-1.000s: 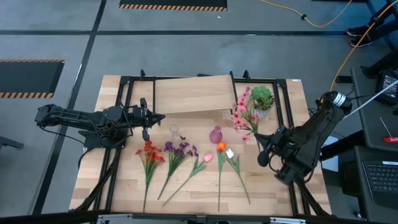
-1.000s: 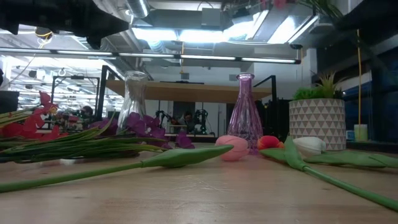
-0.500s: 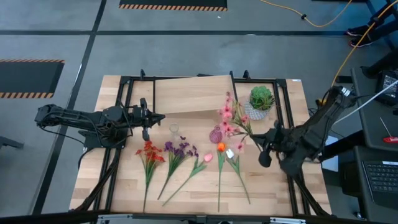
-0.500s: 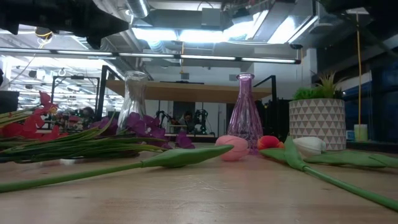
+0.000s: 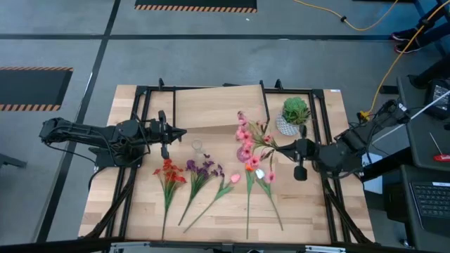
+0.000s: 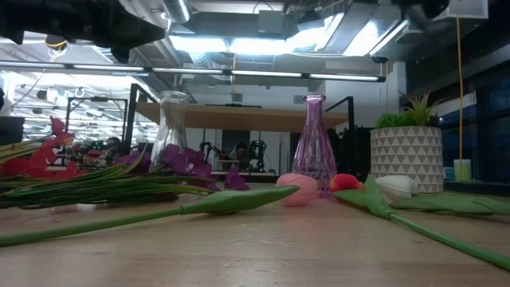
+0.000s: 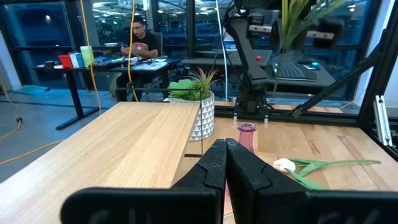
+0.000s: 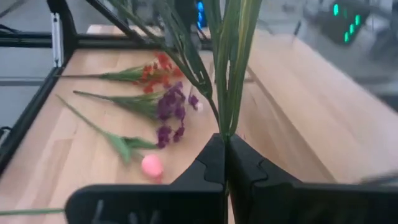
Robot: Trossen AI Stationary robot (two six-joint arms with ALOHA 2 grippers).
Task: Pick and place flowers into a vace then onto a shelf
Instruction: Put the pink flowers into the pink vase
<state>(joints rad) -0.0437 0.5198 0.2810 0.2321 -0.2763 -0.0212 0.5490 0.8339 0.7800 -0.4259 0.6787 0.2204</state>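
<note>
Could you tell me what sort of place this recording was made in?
Probably a robotics lab or industrial workspace. The concrete floor carries hazard-striped markings, the low view shows exposed ceiling ducts and strip lights, and the left wrist view shows a person at a desk behind the wooden table.

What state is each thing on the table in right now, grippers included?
Right gripper: shut on the pink flower spray, held above the pink vase.
Left gripper: shut, empty, waiting near the clear vase.
Pink vase: upright, empty.
Clear vase: upright, empty.
Red flowers, purple flowers, pink tulip, orange tulip, white tulip: lying flat.
Shelf: bare.
Potted plant: upright.
</note>
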